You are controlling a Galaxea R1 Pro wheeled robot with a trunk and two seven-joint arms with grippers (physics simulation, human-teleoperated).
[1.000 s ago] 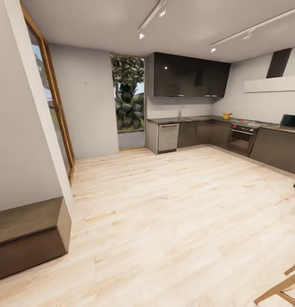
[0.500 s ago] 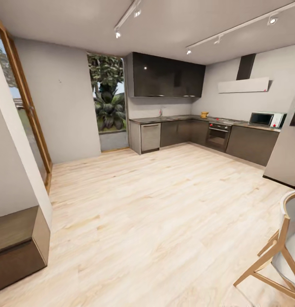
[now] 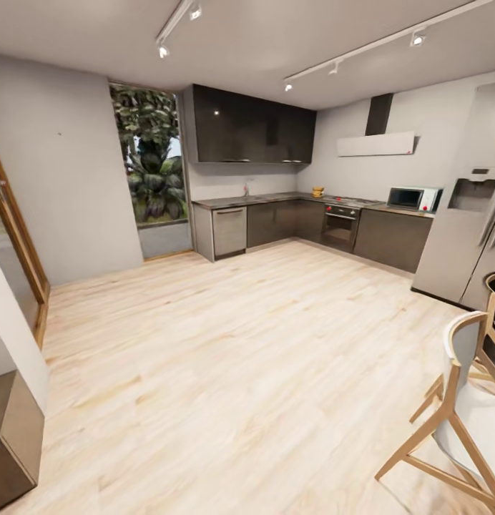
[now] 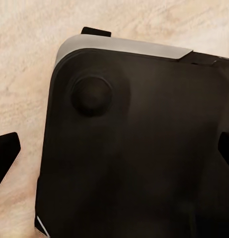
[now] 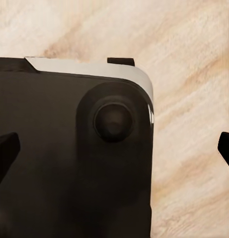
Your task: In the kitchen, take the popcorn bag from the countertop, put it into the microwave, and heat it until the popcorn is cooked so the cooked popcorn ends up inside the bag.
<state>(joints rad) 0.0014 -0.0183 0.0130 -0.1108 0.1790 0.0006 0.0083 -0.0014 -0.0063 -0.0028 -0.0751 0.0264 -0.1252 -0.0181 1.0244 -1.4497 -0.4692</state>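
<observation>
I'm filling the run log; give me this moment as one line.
phase: in transit | microwave on far countertop beside fridge | popcorn bag: too small to tell | left gripper: open | right gripper: open

Pale wood-plank flooring (image 3: pixel 240 357) fills the middle and lower frame. At the back, left of centre, a tall window (image 3: pixel 149 168) shows palm foliage. Glossy black wall cabinets (image 3: pixel 251 127) hang right of it, above a steel dishwasher (image 3: pixel 229 231). Further right sit a built-in oven (image 3: pixel 340 227), a white range hood (image 3: pixel 376 143) and a grey fridge (image 3: pixel 466 229). A wooden chair (image 3: pixel 462 415) occupies the lower right corner.
</observation>
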